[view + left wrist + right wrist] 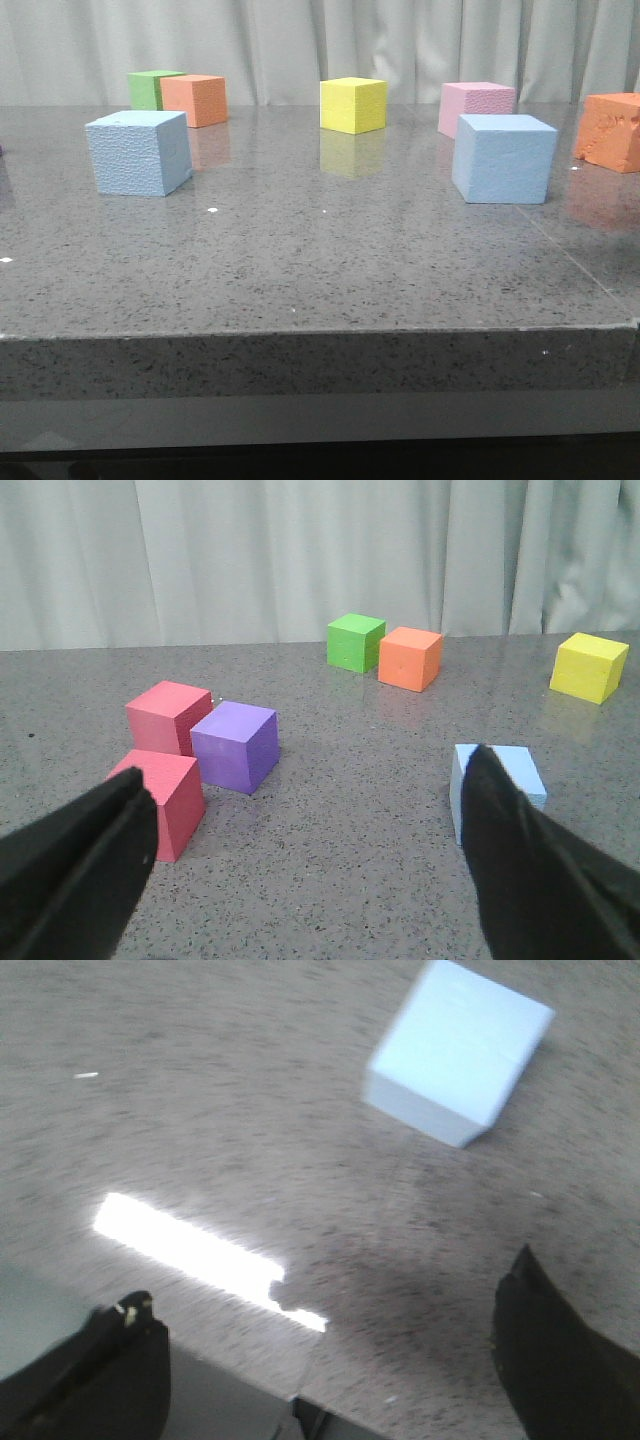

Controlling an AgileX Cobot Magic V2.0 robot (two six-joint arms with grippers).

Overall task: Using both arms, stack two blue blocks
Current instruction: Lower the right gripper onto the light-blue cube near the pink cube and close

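Two light blue foam cubes stand apart on the grey speckled stone worktop [320, 260], neither stacked nor held. Taking the yellow foam cube [353, 104] at the back centre as landmark: the rough-textured light blue foam cube [140, 152] sits forward and to the left of it, and the smoother light blue foam cube [503, 158] sits forward and to the right, just in front of a pink foam cube [476, 105]. The two blue cubes are well apart from each other, with bare worktop between them.

The left tool [310, 860] is spread wide with nothing between its dark fingers. In the left wrist view the rough blue cube [500, 780] lies ahead of it and off toward one finger, which partly hides it, so the tool is not centred on the cube. The right tool [330, 1360] is also wide apart and empty; the smooth blue cube [455, 1050] lies ahead of it and clear of the fingers, turned corner-on to the jaw line.

Each arm looks nearer to the cube on its own side, so the coming move likely turns on each tool closing that forward gap and squaring to the cube faces. Being cubes, they have no long axis to favour.

No containers are in view.
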